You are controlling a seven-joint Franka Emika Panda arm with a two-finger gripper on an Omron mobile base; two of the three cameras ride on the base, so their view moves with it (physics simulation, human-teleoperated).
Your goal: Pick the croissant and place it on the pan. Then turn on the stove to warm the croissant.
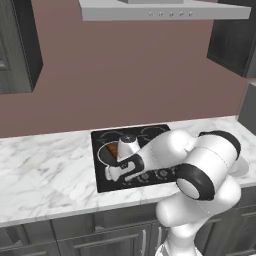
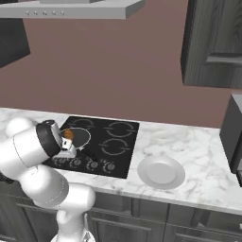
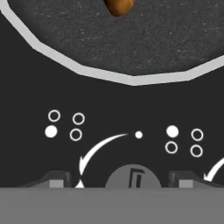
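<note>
No brand or readable text anywhere; only white markings on the stove (image 3: 26, 100) glass in the hand view: two clusters of small rings w/ one filled dot each, curved arrows, a lone dot.

Hand view, near to far: end effector (image 3: 118, 181) w/ both dark fingertips (image 3: 54, 179) standing wide apart, nothing between them but a knob (image 3: 132, 177), a grey round cap w/ a small pointer mark, sitting right at the midline at 6 o'clock. Contact w/ the knob can't be told. Beyond, at 12, the light rim of the pan (image 3: 131, 79) curves across, and the croissant (image 3: 118, 6) lies on the pan's dark floor at the very top, approx 12 o'clock from the end effector, well apart from the tips.

Left base view: arm comes up from lower right, big elbow joint nearest the camera, forearm reaching toward 9–10 o'clock, wrist bent down so the end effector (image 1: 114, 172) points at the stove's (image 1: 102, 185) front edge by the knob row. Croissant (image 1: 113, 149) shows just past the wrist to the left, inside the pan (image 1: 102, 152).

Right base view: arm at lower left, hand low over the knob row (image 2: 90, 165); croissant (image 2: 67, 134) in the pan (image 2: 81, 137) on the near-left burner. A pale plate (image 2: 160, 172) sits on the marble counter (image 2: 198, 179) at 3 o'clock of the stove (image 2: 120, 156). Range hood (image 2: 75, 8) far above.
</note>
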